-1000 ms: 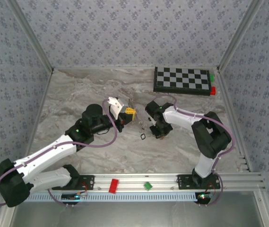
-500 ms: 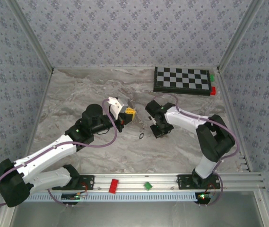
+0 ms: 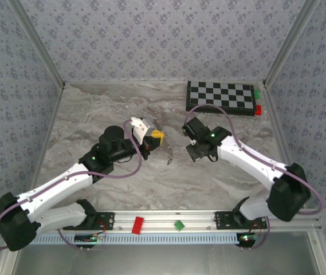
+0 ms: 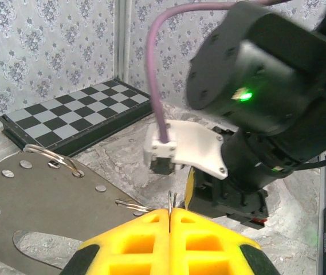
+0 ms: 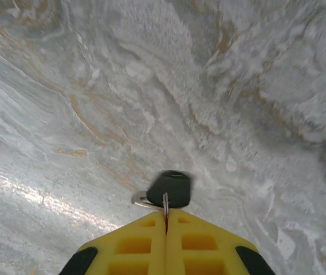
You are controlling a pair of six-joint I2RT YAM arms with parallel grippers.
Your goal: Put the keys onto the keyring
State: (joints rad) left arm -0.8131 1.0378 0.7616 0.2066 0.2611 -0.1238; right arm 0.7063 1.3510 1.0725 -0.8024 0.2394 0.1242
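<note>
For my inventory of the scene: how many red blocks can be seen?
2. One red block lies on the front rail, left of its middle; the other sits at the right end of the checkered board. More could be hidden from the camera.

Noted one key (image 5: 170, 189) pinched at the tip of the closed right pincer (image 5: 166, 216): black oblong head, slightly blurred, grey marble desk (image 5: 94, 86) behind it. Thin metal edge running into the seam between the fingertips; metal sliver poking out at 8 o'clock of the head. Found the keyring (image 4: 132, 204) as thin pale wire, nipped between the tips of the closed left pincer (image 4: 170, 213), trailing off toward 9 o'clock. From above, barely traceable near desk centre. Spotted a small open metal loop at 6 o'clock of that wire; cannot resolve contact.
</note>
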